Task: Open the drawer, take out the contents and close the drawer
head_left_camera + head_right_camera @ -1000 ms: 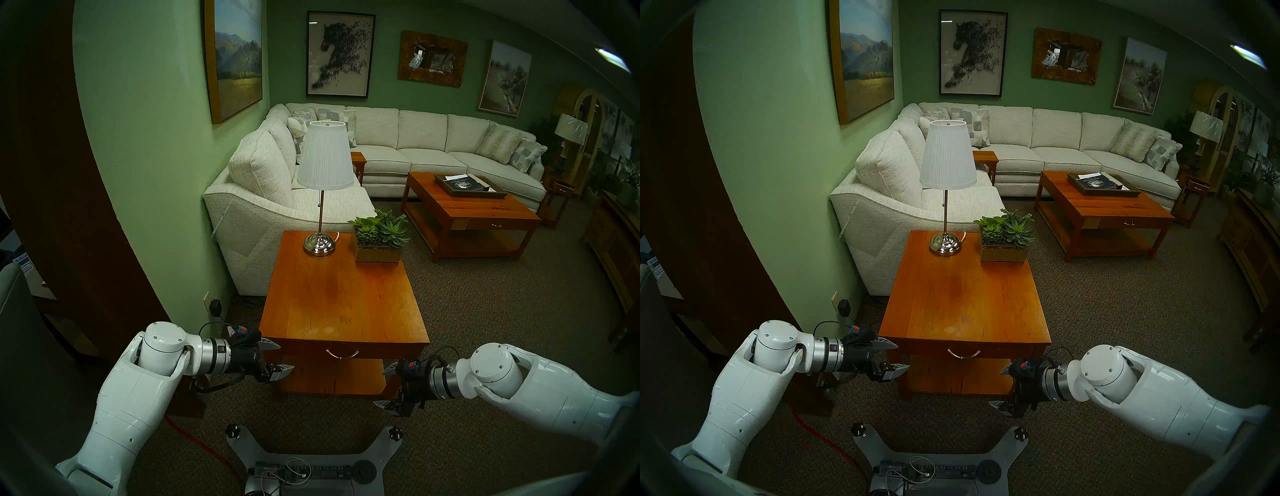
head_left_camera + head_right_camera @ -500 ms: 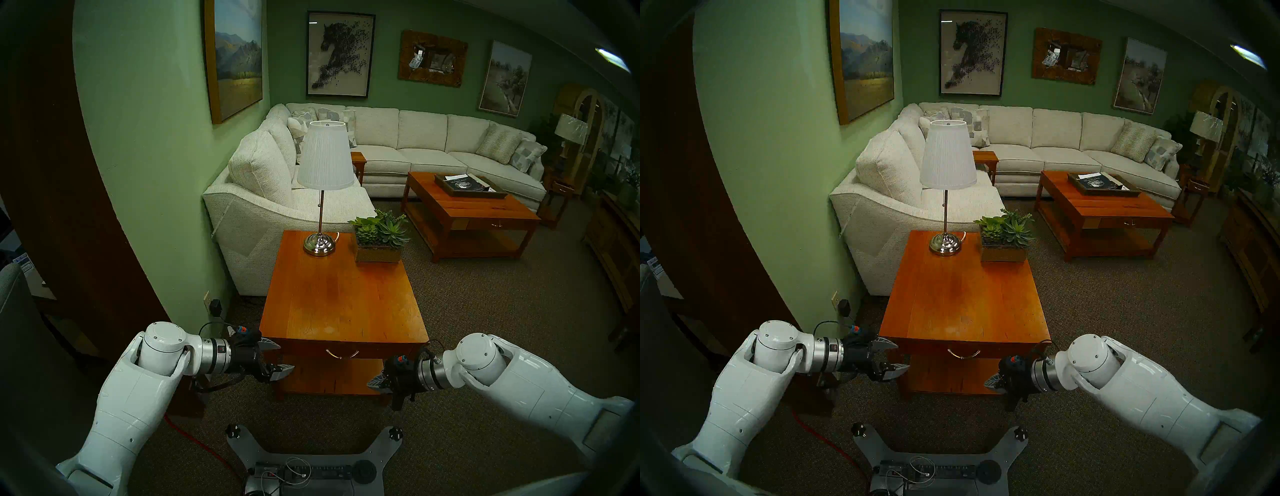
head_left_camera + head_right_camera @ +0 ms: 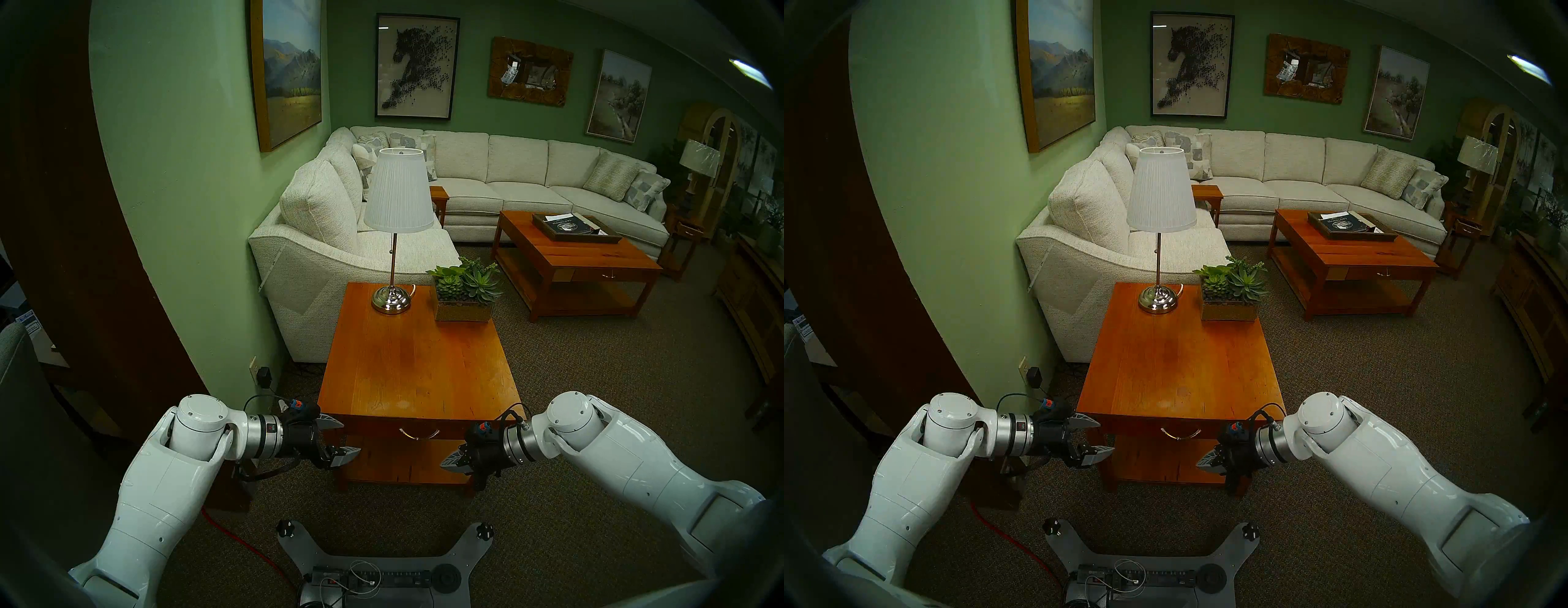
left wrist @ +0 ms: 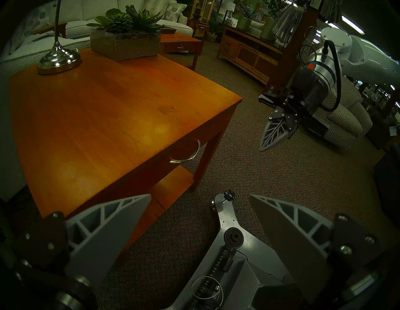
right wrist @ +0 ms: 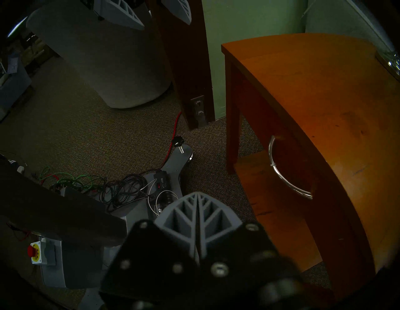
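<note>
The drawer (image 3: 382,429) sits closed in the front of the orange-brown end table (image 3: 418,365). Its curved silver handle (image 3: 419,433) hangs centred on the front and also shows in the wrist views (image 4: 186,154) (image 5: 281,171). The contents are hidden inside. My left gripper (image 3: 350,437) is open, with nothing between its fingers, at the table's front left corner (image 4: 199,197). My right gripper (image 3: 443,463) is shut on nothing, about level with the table top. It stands right of the handle and points left, apart from it (image 5: 197,193).
A lamp (image 3: 392,297) and a succulent planter (image 3: 464,297) stand at the back of the table top. A white sofa (image 3: 322,254) and green wall (image 3: 191,254) are on the left. A coffee table (image 3: 572,263) stands far right. My base (image 3: 382,569) and a red cable (image 3: 237,539) lie on the carpet below.
The right gripper has gone from wide open to shut. It has moved left toward the table's front. The left arm has not moved.
</note>
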{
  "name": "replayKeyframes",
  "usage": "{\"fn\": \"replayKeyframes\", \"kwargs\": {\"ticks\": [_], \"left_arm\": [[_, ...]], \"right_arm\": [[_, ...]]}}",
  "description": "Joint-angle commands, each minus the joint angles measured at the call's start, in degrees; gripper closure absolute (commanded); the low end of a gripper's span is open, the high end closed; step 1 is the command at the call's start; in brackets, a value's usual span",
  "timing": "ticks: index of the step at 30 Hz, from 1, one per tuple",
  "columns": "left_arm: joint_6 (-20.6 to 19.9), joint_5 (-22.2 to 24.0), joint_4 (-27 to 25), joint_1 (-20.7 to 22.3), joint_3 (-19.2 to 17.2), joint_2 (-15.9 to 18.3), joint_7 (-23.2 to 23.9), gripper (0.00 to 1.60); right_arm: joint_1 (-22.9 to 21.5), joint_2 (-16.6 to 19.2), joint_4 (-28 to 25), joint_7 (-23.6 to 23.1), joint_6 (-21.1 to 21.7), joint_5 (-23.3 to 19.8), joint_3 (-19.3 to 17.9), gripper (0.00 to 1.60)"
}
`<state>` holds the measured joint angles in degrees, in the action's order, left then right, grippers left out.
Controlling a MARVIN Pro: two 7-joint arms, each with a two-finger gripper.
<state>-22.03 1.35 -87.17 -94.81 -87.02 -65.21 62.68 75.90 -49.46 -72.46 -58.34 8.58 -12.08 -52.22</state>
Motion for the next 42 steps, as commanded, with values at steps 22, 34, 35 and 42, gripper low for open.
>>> {"fn": "replayKeyframes", "kwargs": {"ticks": [22, 34, 35, 42], "left_arm": [[0.0, 0.3, -1.2, 1.3, -0.5, 0.1, 0.3, 0.00], [0.0, 0.3, -1.1, 1.3, -0.6, 0.0, 0.4, 0.00], [0.0, 0.3, -1.1, 1.3, -0.6, 0.0, 0.4, 0.00], [0.0, 0.2, -1.1, 1.3, -0.6, 0.0, 0.4, 0.00]], "right_arm": [[-9.6, -7.0, 4.7, -6.6, -1.3, 5.6, 2.7, 1.60], [-4.9, -4.8, -4.9, 5.0, 4.5, 16.1, 5.1, 1.60], [-4.2, -4.2, -6.5, 7.0, 5.7, 17.3, 5.3, 1.60], [-0.9, -3.4, -11.4, 14.0, 9.5, 20.9, 3.9, 1.60]]}}
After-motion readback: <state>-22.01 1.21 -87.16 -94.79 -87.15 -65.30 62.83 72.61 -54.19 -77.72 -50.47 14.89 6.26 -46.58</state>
